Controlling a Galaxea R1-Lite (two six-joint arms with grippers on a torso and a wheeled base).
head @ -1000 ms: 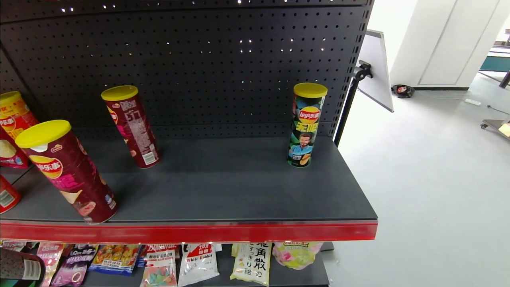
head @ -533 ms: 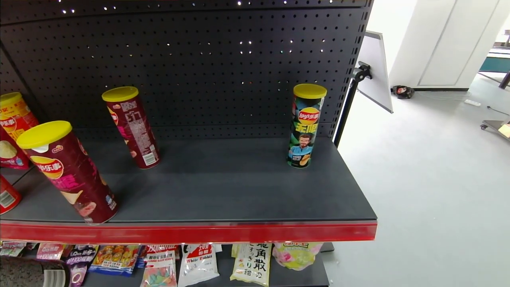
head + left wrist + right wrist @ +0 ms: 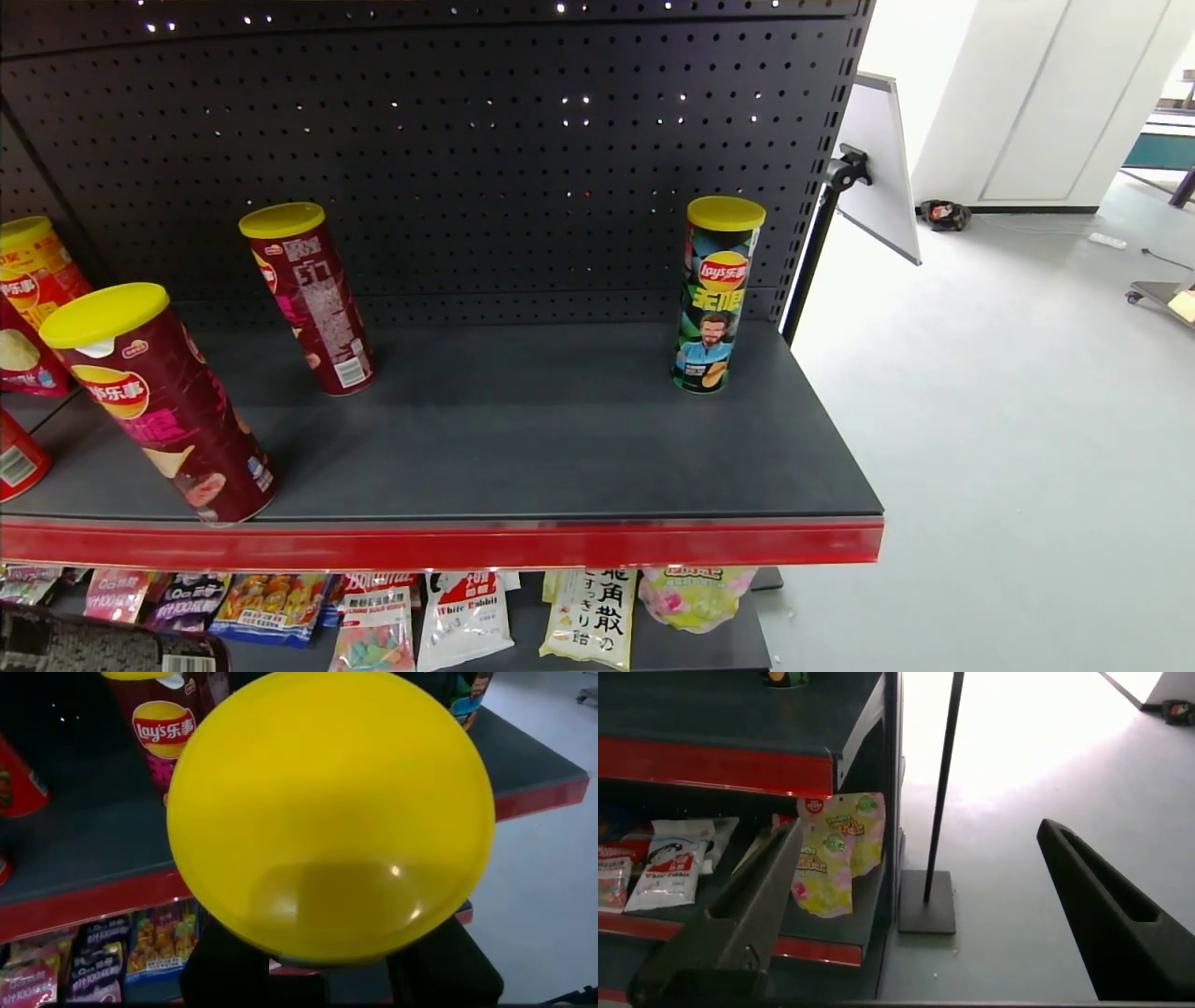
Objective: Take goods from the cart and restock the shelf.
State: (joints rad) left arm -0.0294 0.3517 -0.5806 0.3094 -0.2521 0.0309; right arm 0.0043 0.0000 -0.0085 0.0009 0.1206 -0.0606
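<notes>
Left gripper (image 3: 336,973) clamps 1 chip can (image 3: 329,812), likely light, slick and crushable, so best held mid-body; right gripper (image 3: 920,835) gapes wide, empty.

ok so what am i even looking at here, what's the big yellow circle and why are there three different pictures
This is a two-armed robot restocking a shop shelf. The wide picture comes from a camera on its head, facing the shelf. A front maroon can, a rear maroon can and a green can stand on it.

The other two pictures come from cameras on its wrists. The big yellow circle is the held can, seen lid-first. The left gripper grips it, with a dark finger on either side. The right gripper is open and empty, near the snack bags on the lower shelf.
</notes>
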